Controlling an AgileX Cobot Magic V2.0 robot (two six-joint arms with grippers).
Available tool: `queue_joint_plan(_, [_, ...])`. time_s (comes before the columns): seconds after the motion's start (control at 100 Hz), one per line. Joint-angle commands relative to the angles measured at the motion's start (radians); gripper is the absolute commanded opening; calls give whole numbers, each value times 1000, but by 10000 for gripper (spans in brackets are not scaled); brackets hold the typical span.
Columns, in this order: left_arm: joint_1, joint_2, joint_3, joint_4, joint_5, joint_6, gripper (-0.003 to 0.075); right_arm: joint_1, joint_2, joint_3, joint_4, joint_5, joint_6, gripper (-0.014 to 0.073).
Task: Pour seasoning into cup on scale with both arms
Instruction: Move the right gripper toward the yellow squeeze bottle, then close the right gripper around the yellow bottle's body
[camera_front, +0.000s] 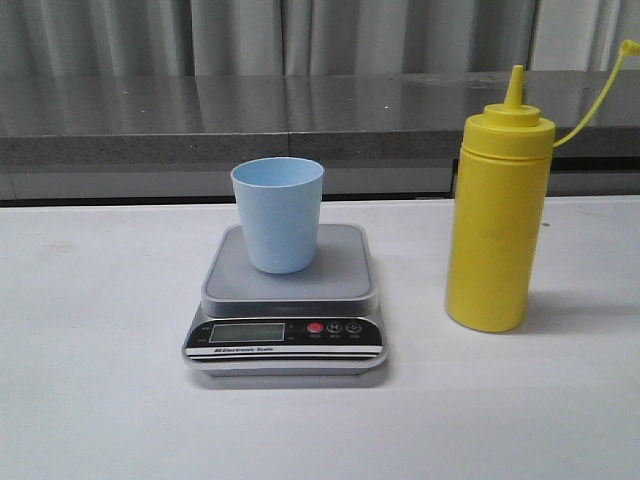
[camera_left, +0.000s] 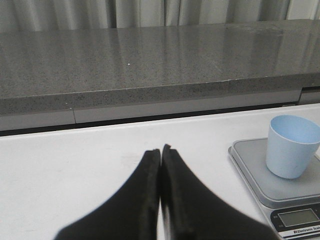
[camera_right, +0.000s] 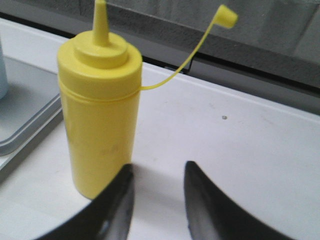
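Note:
The light blue cup stands upright on the grey platform of the scale at the table's middle. The yellow seasoning bottle stands upright to the right of the scale, its cap hanging open on its strap. Neither gripper shows in the front view. In the left wrist view my left gripper is shut and empty, over bare table left of the scale and cup. In the right wrist view my right gripper is open and empty, close to the bottle, which stands outside the jaws.
A grey stone ledge runs along the back of the white table, with curtains behind it. The scale's front panel with its display faces the front edge.

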Motion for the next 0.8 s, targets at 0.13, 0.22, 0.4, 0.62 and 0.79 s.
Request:
queue_joint_plan(0.13, [5,6,-29,-3,-82,0,-18,25,146,-19,-13,-250,14,661])
queue_joint_plan(0.22, [5,6,-29,-3,-82,0,-18,25,227,-19,-13,-341,14,646])
queue_joint_plan(0.4, [5,6,-29,-3,-82,0,-18,27,386,-39,-36,-465,19,645])
queue_joint_plan(0.62, [5,6,-29,-3,-82,0,-18,27,494,-87,-87,-507,51,645])
queue_joint_plan(0.79, [5,6,-29,-3,-82,0,-18,27,543,-105,-87,-596,52,645])
